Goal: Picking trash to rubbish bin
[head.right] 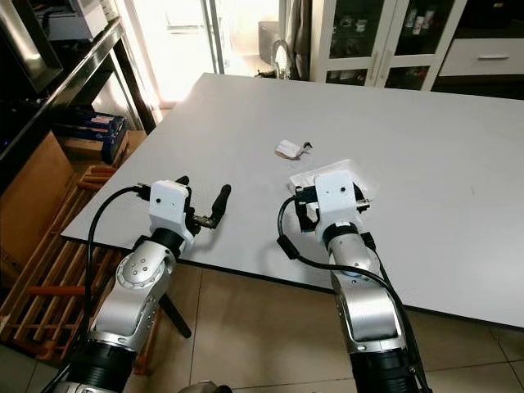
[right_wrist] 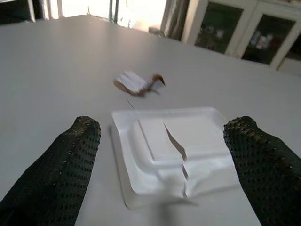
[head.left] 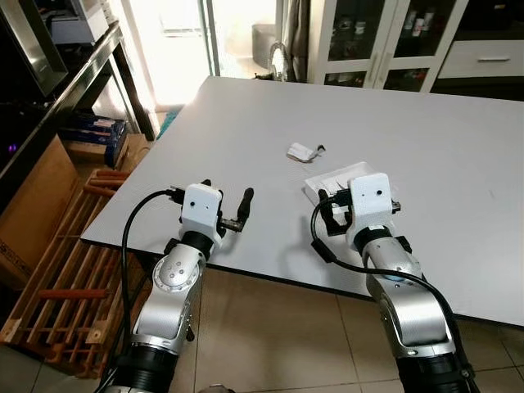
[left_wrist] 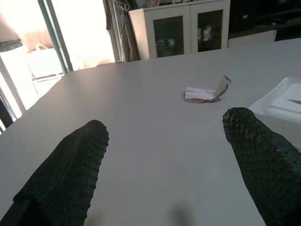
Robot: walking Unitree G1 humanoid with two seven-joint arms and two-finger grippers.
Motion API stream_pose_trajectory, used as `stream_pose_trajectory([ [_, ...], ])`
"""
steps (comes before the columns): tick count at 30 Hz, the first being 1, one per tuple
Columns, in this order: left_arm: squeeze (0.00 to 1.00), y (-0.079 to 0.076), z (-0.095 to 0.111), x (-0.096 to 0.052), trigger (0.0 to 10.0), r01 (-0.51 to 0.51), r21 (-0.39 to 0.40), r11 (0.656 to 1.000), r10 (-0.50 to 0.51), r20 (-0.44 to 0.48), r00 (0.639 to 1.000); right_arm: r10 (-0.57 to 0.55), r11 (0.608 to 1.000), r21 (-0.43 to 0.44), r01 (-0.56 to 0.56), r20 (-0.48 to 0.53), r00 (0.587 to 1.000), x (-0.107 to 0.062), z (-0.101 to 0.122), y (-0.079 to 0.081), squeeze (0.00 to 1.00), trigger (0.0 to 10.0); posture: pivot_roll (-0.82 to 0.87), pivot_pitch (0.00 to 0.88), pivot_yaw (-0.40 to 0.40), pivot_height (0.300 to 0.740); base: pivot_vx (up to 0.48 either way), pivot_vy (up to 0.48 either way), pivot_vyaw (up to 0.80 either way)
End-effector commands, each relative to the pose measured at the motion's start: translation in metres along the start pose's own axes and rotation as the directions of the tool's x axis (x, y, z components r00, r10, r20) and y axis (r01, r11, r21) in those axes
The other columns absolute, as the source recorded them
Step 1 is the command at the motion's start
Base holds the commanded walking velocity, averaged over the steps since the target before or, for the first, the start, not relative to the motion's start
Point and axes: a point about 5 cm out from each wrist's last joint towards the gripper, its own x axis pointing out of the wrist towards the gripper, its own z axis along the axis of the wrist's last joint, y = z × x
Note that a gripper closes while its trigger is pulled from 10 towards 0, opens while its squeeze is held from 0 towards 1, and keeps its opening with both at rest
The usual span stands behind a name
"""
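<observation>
Grey counter (head.left: 246,131). White foam tray (right_wrist: 174,150), cracked, lies flat near the front edge; right gripper (right_wrist: 164,160) over it, jaws spread wide, tray between them. Crumpled wrapper (head.left: 304,151) just beyond the tray. Left gripper (left_wrist: 164,160) at the counter edge, jaws open, holding nothing

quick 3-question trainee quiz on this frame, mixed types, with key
1. True or false: the right pincer is open, its fingers either side of the flat white torn plastic tray.
2. Which item lies farther from the robot on the grey table? A) the tray B) the small crumpled white and brown wrapper
3. Fill in: the left pincer is open and holds ____.

Key: 1 true; 2 B; 3 nothing
</observation>
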Motion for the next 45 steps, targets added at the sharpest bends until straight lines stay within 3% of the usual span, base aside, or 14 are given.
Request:
stream_pose_trajectory([
  [1,0.0,0.002,0.002,0.0,10.0,0.0,-0.001,1.0,0.0,0.003,1.0,-0.015,1.0,0.0,0.015,-0.013,1.0,0.004,0.002,-0.002,0.0,10.0,-0.02,0.081,0.052,0.74,0.0,0.0,0.0],
  [10,0.0,0.003,0.003,-0.003,10.0,0.017,0.01,1.0,-0.017,0.001,1.0,-0.04,0.999,0.011,0.041,-0.044,0.998,0.015,0.002,-0.009,0.0,10.0,-0.01,0.093,0.063,0.74,0.0,0.0,0.0],
  [27,0.0,0.002,0.001,-0.008,10.0,0.018,0.007,1.0,-0.018,-0.014,1.0,-0.004,1.0,-0.01,0.004,-0.058,0.998,0.032,0.006,-0.005,0.0,10.0,-0.01,0.117,0.065,0.74,0.364,0.0,0.0],
  [45,0.0,-0.003,0.001,-0.008,10.0,0.037,-0.007,0.999,-0.037,-0.02,0.999,0.003,1.0,-0.026,-0.004,-0.061,0.998,0.034,0.005,-0.002,0.0,10.0,0.0,0.116,0.066,0.74,0.0,0.0,0.0],
])
